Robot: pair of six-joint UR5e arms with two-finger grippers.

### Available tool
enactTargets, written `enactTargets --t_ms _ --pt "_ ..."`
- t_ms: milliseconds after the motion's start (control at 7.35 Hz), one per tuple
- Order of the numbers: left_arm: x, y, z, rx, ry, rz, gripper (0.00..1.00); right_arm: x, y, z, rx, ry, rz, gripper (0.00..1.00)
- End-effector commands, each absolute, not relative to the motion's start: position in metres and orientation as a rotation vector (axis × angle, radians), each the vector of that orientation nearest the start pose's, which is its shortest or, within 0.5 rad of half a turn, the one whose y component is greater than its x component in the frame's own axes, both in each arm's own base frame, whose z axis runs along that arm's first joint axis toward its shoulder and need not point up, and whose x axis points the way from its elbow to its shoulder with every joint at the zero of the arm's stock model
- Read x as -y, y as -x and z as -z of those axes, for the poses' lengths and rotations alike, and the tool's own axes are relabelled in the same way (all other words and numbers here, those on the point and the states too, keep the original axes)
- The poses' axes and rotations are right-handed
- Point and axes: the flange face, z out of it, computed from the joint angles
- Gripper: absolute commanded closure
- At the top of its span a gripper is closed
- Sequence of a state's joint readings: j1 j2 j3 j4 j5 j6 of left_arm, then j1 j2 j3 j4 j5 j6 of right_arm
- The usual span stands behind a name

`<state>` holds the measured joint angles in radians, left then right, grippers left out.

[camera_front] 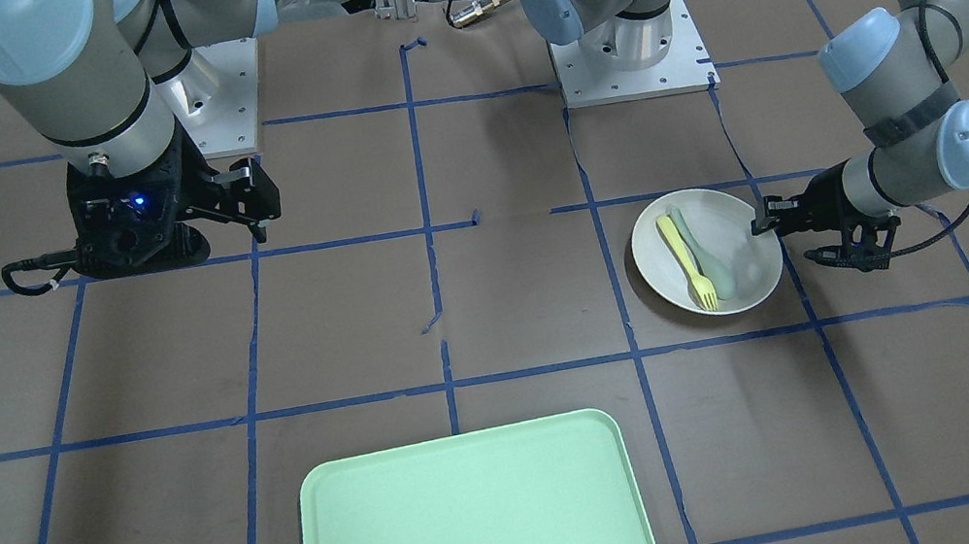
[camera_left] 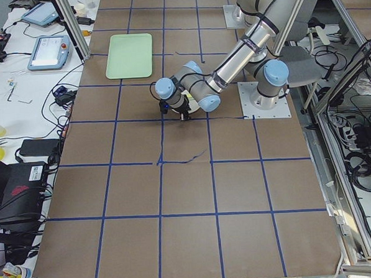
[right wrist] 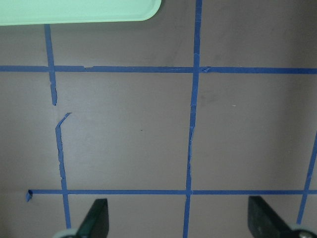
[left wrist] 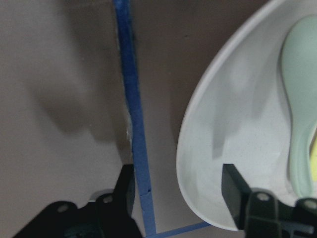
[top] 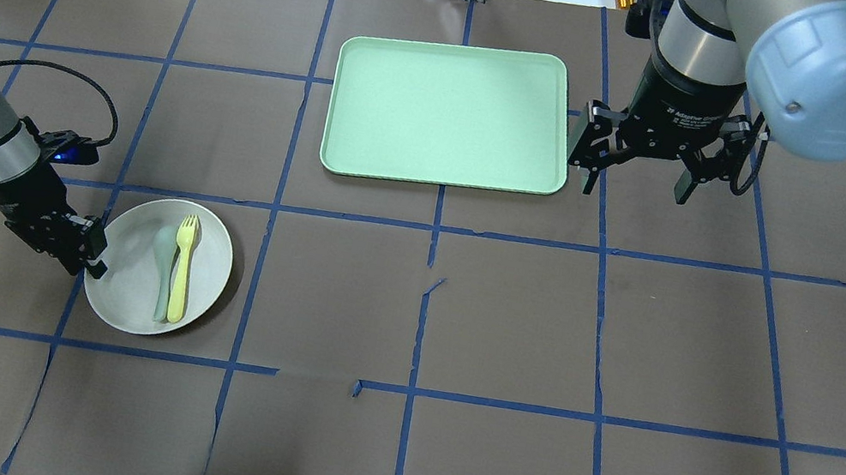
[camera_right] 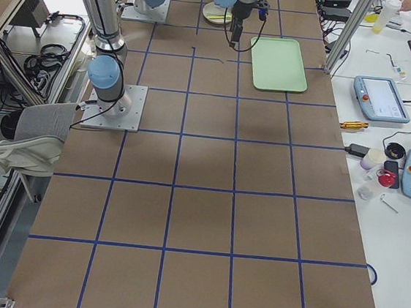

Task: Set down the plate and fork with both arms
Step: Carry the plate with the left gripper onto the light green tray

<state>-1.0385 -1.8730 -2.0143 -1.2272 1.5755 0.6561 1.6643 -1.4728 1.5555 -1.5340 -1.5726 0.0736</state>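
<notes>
Brown-papered table with blue tape grid; cables and gear along far edge. Located plate at lower left of overhead view, flat on the paper, well apart from mint-green tray at upper centre. Noted fork lying in the plate, tines toward top of frame, just beside grey-green spoon; cannot tell whether touching.

Found left gripper low at plate's left edge, jaws parted and straddling the rim: one finger outside over the paper, the other inside over the plate floor. Not yet closed on anything. Found right gripper hanging just right of tray, jaws spread wide, nothing between them; only bare paper and a tray corner in its wrist view.

Judged plate stiff, light and matte, hence fair friction; best taken by a rim pinch as set up now, deep enough to stop tipping. Expect loose fork and spoon to slide if tilted, so carry level. Judged fork very light, thin, smooth plastic, low-lying; best pinched across mid-handle from above, clear of spoon. Risk: nudging spoon, or skating plate across paper while closing.
</notes>
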Motion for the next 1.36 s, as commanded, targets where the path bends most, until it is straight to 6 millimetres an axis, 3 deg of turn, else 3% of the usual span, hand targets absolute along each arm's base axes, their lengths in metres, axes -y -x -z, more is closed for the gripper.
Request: enactTargets --t_ms 0,272,408,816,952,1224 --pt "0.472 -0.125 -0.175 -3.291 -0.247 -0.559 1.0 0.505 -0.18 -0.444 -3.156 0.037 -0.182 0.0" --pt "0.474 -0.125 -0.185 -3.299 -0.235 -0.524 1.0 0.507 -0.18 -0.447 -3.156 0.035 -0.17 0.0" --pt "0.485 -0.121 -0.2 -3.359 -0.208 -0.446 1.0 0.507 -0.179 -0.448 -3.158 0.035 -0.163 0.0" --pt "0.532 -0.122 -0.26 -3.559 0.055 -0.426 1.0 0.509 -0.175 -0.451 -3.198 0.056 -0.153 0.0" --pt "0.549 -0.11 -0.268 -3.547 0.14 -0.43 1.0 0.508 -0.174 -0.45 -3.201 0.059 -0.158 0.0" --pt "0.609 -0.012 -0.29 -3.482 0.128 -0.345 1.0 0.509 -0.172 -0.45 -3.203 0.054 -0.158 0.0"
